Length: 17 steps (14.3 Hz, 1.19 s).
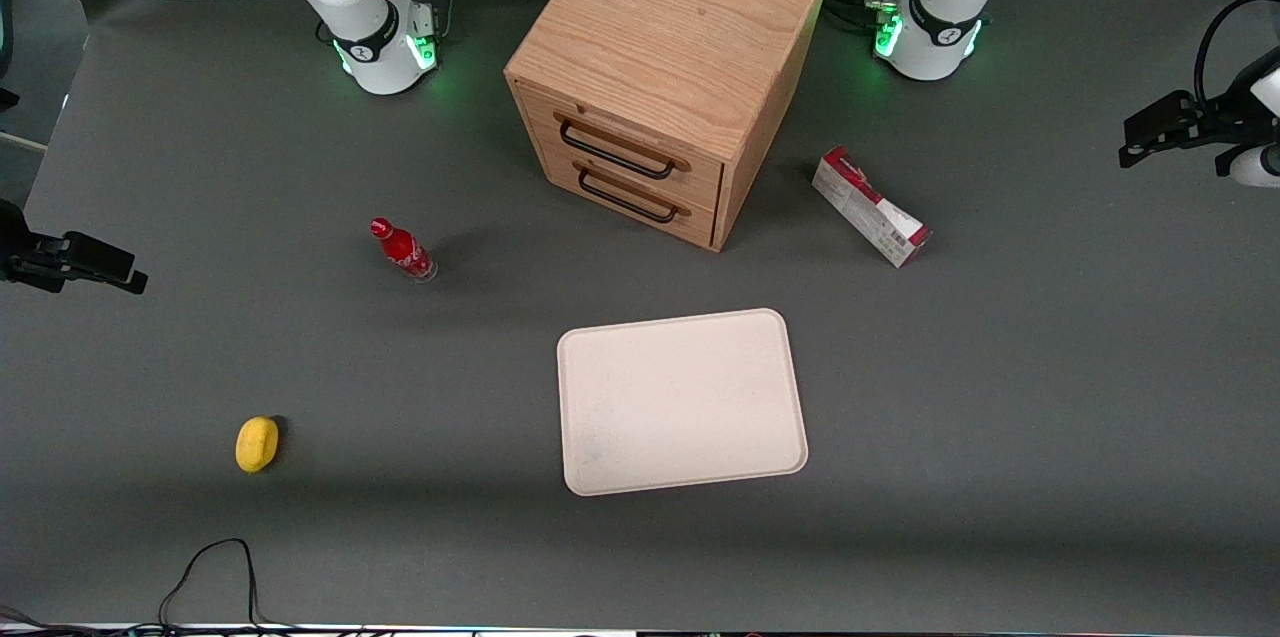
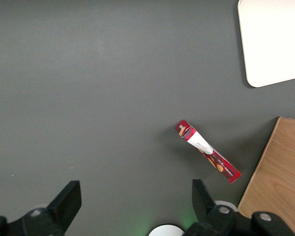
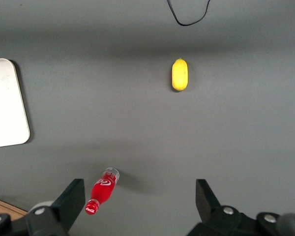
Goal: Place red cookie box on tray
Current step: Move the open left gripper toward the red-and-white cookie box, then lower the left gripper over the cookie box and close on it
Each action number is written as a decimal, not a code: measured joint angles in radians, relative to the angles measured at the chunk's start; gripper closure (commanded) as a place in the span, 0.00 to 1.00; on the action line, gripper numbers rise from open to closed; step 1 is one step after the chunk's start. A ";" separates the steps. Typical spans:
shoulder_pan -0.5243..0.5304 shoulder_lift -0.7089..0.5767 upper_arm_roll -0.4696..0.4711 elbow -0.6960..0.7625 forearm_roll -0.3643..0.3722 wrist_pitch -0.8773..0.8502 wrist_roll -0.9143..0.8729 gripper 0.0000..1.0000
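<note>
Gripper (image 2: 132,204) raised high, fingers (image 2: 69,199) spread wide, holding nothing

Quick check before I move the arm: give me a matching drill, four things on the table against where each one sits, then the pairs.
Things:
1. red cookie box
2. tray
3. red bottle
4. lemon

Places:
A. nearest the front camera, toward the parked arm's end of the table
B. in front of the drawer cabinet, nearer the front camera, nothing on it
C. beside the cabinet, toward the working arm's end
D. beside the cabinet, toward the parked arm's end

Pairs: 1-C, 2-B, 3-D, 4-A.

The gripper hangs above the bare mat near the box, fingers open.
</note>
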 measured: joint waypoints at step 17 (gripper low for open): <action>-0.001 0.002 -0.068 -0.439 -0.100 0.288 -0.654 0.00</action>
